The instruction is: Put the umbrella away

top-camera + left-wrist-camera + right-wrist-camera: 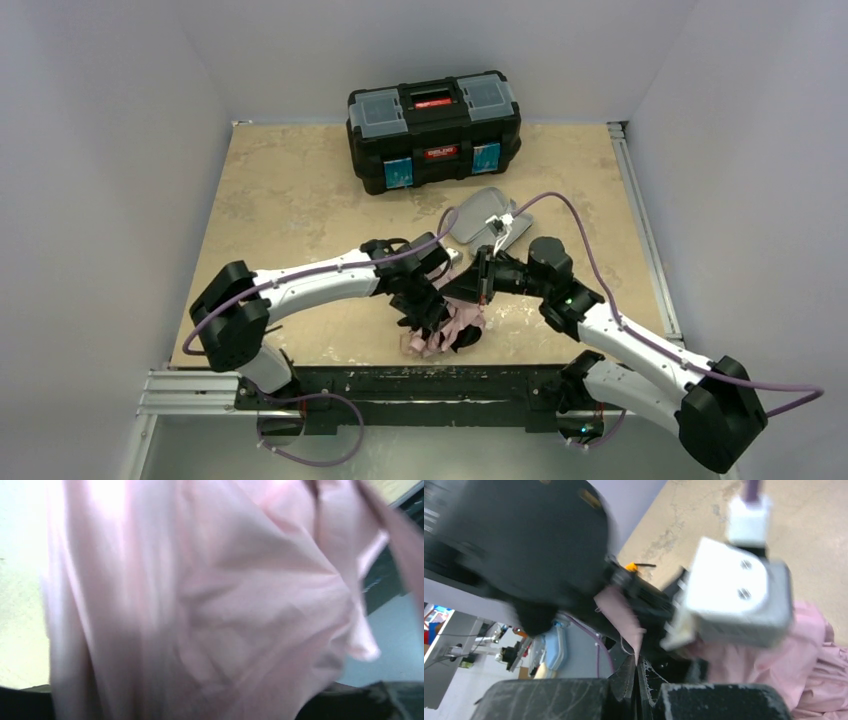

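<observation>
The umbrella lies as a crumpled pale pink bundle near the table's front edge, between the two arms. My left gripper is down in it, and pink fabric fills the left wrist view and hides the fingers. My right gripper meets it from the right. In the right wrist view, that gripper is shut on a pointed flap of the pink fabric. More of the umbrella bunches at the right, behind the left arm's grey wrist block.
A black toolbox with red labels stands shut at the back centre. A small grey oblong case lies just behind the grippers. The black mounting rail runs along the near edge, right by the umbrella.
</observation>
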`<state>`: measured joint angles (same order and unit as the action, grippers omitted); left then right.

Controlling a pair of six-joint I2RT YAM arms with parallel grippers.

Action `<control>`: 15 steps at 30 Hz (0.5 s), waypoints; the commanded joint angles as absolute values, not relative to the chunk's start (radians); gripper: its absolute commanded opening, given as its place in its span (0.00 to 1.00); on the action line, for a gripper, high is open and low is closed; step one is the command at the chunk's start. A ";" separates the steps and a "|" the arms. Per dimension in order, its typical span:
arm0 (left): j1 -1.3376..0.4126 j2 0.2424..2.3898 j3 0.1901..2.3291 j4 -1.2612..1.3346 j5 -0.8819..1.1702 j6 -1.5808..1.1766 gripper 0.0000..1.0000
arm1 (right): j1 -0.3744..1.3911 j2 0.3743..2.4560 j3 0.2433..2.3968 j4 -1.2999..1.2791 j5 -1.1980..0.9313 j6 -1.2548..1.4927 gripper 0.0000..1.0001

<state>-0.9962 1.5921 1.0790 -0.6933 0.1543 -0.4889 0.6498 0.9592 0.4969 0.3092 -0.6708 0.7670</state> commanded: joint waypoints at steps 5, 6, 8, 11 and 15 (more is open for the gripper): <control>-0.997 1.460 1.213 -0.807 0.124 -0.530 0.73 | 0.656 0.921 0.366 0.406 -0.594 0.754 0.00; -0.996 1.447 1.212 -0.811 0.120 -0.535 0.74 | 0.655 0.920 0.362 0.414 -0.593 0.755 0.00; -0.994 1.416 1.206 -0.827 0.102 -0.558 0.74 | 0.655 0.920 0.361 0.420 -0.597 0.757 0.00; -0.987 1.339 1.198 -0.863 0.072 -0.588 0.75 | 0.656 0.923 0.381 0.404 -0.608 0.741 0.00; -0.968 1.233 1.180 -0.883 0.067 -0.614 0.76 | 0.654 0.934 0.405 0.382 -0.630 0.707 0.00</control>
